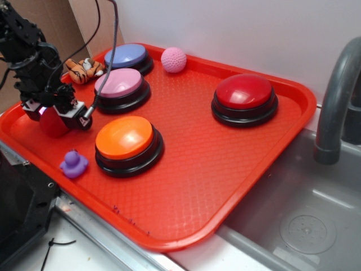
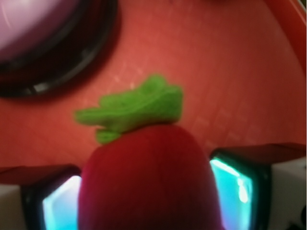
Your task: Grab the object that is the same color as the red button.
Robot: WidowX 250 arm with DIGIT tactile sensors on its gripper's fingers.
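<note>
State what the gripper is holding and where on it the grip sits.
The gripper has the red plush strawberry between its fingers, pressing the sides of its red body; the green leafy top sticks out free.

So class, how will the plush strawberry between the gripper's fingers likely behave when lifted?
The strawberry looks soft and fuzzy, so it probably squashes and grips well. Small, likely light. Its thin green leafy top looks floppy. The gripper flanks it on both sides.

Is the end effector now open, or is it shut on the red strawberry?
Shut on the strawberry: in the wrist view its red body fills the gap between both fingers of the end effector.
</note>
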